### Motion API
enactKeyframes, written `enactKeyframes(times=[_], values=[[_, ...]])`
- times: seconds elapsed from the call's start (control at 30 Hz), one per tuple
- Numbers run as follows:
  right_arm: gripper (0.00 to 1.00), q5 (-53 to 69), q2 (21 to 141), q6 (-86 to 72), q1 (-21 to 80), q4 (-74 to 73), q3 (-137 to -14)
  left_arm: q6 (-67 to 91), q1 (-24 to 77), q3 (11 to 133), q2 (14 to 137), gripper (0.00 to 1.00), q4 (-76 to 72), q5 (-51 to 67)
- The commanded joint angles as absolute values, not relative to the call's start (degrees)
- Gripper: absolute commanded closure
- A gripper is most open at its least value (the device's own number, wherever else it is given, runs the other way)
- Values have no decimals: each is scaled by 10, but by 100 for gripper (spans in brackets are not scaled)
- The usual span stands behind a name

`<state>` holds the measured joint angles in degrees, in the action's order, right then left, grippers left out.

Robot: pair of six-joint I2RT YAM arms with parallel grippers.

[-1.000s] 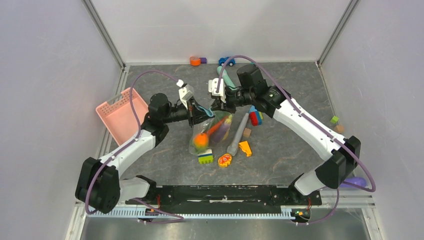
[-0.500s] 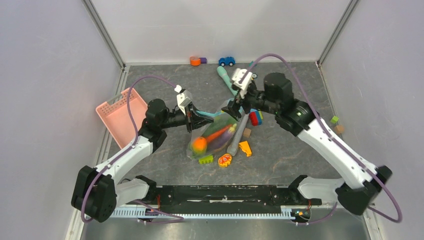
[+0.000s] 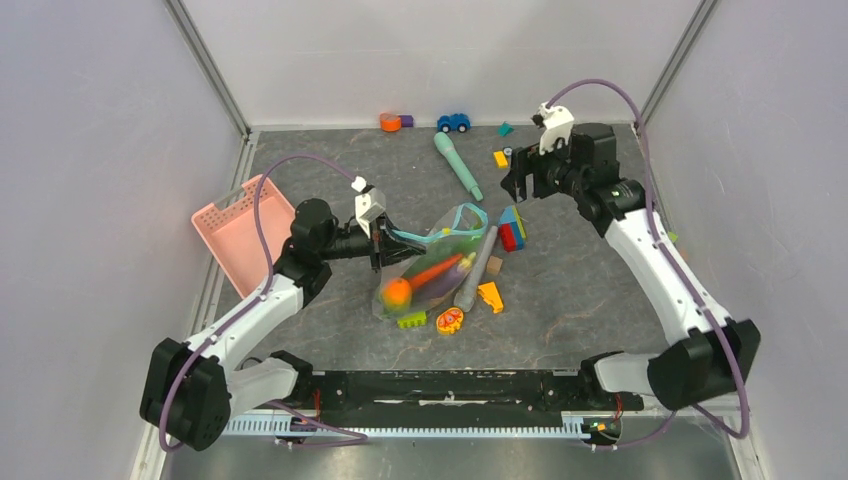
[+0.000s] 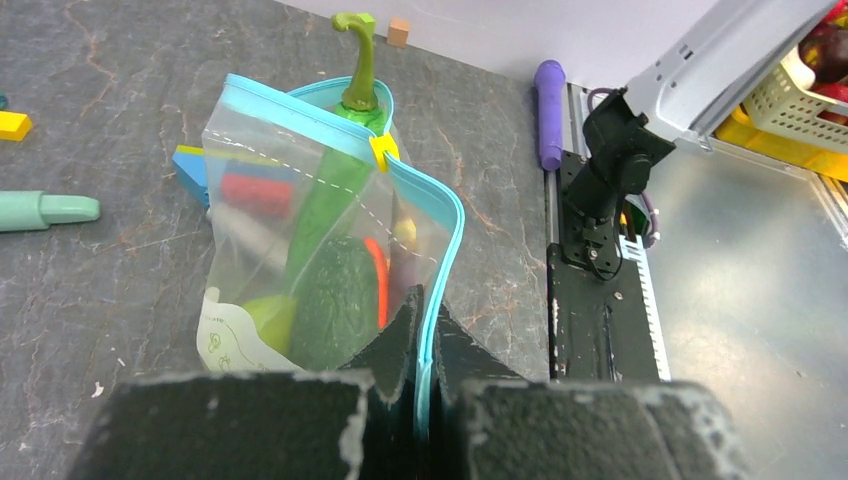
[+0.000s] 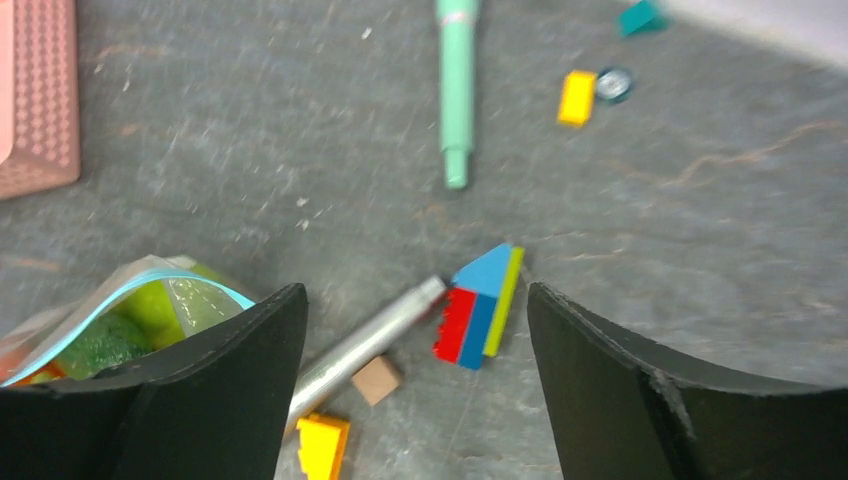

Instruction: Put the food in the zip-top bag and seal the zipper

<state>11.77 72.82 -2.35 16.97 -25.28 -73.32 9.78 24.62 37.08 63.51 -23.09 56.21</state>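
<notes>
Grey marbled matting (image 3: 320, 180) covers the table, boxed in by plain white walls (image 3: 430, 50). Left of the zip-top bag (image 3: 440, 262), a pink basket (image 3: 240, 228) lies against the wall. The left gripper (image 4: 425, 312) is pinched tight on the bag's teal zipper (image 4: 300, 100), at the end nearest the basket. The bag sits mid-mat with the food (image 3: 398, 291) inside, its mouth partly open. Just right of the bag are coloured blocks (image 3: 512, 230). Beyond them the right gripper (image 5: 415, 300) hovers, jaws spread wide, holding nothing.
</notes>
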Motion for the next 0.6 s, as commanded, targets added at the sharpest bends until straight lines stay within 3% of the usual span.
enactKeyframes(times=[0.0, 0.4, 0.5, 0.57], values=[[18, 304, 773, -36, 163, -268, -718, 51, 249, 384, 620, 98, -198, 596], [22, 420, 776, -38, 167, -223, -643, 33, 249, 382, 617, 98, -175, 594], [30, 420, 784, -40, 178, -219, -641, 31, 249, 384, 617, 98, -173, 593], [44, 406, 790, -40, 183, -223, -641, 29, 250, 385, 617, 98, -170, 591]])
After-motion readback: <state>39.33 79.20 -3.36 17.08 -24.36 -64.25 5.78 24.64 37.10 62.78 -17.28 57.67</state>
